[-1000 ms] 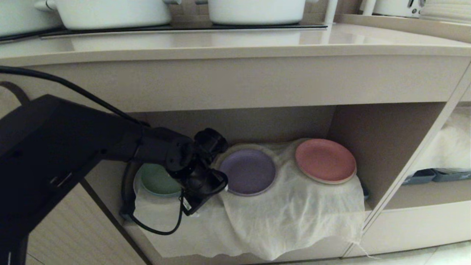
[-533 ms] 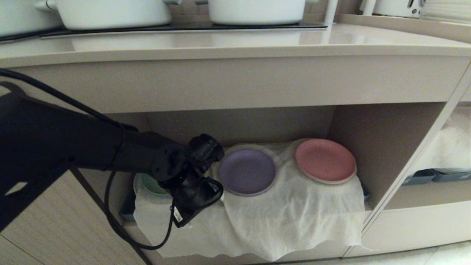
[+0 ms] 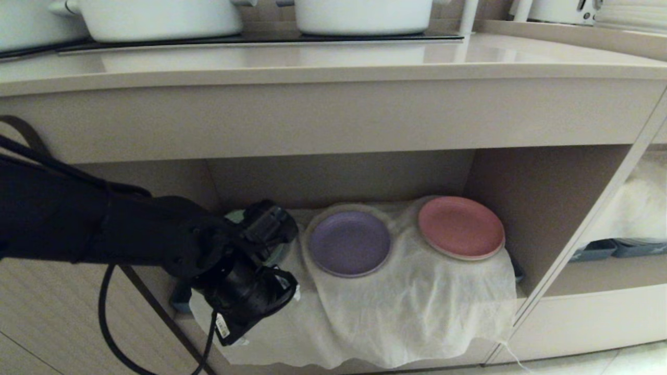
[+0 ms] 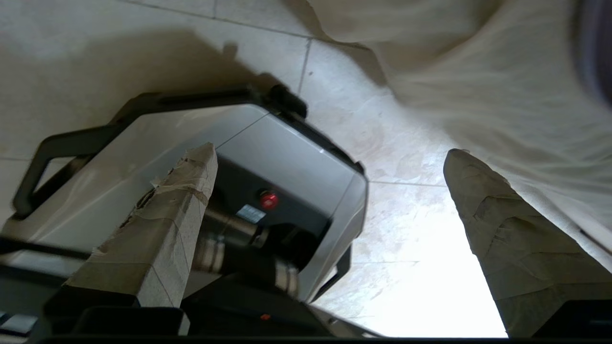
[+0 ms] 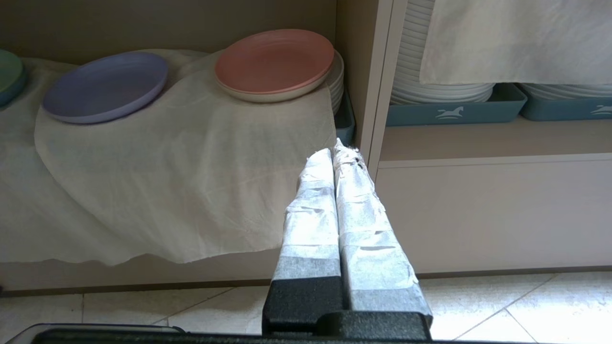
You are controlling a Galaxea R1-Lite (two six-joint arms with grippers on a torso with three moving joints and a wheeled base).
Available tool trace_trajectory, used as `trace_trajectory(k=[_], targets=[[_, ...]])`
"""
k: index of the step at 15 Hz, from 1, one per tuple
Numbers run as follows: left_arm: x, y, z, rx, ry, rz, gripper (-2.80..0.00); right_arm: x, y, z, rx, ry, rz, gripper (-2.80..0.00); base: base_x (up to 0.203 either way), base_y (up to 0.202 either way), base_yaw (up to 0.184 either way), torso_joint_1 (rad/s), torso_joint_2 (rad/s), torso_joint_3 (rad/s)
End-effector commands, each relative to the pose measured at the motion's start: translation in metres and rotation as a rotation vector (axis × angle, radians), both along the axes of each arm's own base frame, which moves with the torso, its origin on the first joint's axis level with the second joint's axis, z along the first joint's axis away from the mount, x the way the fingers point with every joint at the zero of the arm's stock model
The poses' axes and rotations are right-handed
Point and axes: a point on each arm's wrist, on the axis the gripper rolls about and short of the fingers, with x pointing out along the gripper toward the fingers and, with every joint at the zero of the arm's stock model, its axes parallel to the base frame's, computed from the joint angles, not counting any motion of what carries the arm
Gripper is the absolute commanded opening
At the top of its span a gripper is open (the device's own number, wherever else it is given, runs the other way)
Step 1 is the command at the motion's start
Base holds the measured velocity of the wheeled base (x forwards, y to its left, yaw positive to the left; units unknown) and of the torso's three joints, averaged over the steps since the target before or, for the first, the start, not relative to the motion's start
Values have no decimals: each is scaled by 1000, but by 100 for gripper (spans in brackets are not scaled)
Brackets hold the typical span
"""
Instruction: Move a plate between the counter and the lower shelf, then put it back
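Note:
The lavender plate [image 3: 349, 242] [image 5: 105, 86] lies flat on the white cloth [image 3: 417, 302] in the lower shelf [image 3: 521, 198], between a green plate and a pink one. The beige counter [image 3: 333, 57] runs above it. My left arm [image 3: 156, 245] is in front of the shelf's left end, and its wrist hides most of the green plate. My left gripper [image 4: 332, 153] is open and empty, pointing down at the floor, with the cloth beside it. My right gripper [image 5: 336, 150] is shut and empty, low before the shelf's right post.
The pink plate [image 3: 461, 226] tops a stack at the shelf's right. The green plate [image 5: 7, 71] is at the left. Three white pots [image 3: 156, 18] stand on the hob. White plates in blue trays [image 5: 440, 91] fill the neighbouring bay. My grey base [image 4: 287, 157] is under the left gripper.
My left arm has drawn back and down to the left, away from the lavender plate. Its gripper stayed open. The plates and cloth have not moved.

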Motion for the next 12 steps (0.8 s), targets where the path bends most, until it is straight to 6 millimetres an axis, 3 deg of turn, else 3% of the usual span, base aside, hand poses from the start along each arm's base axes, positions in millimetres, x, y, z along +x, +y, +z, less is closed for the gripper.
trace_trajectory(k=[1,12], targets=[[-16,10,11,-13,-15,3,0,0,0,0,0,1,0,-280,0,0,0,0,0,0],[-98,49,33,-15,-104,-59,0,0,0,0,0,1,2,-280,0,0,0,0,0,0]])
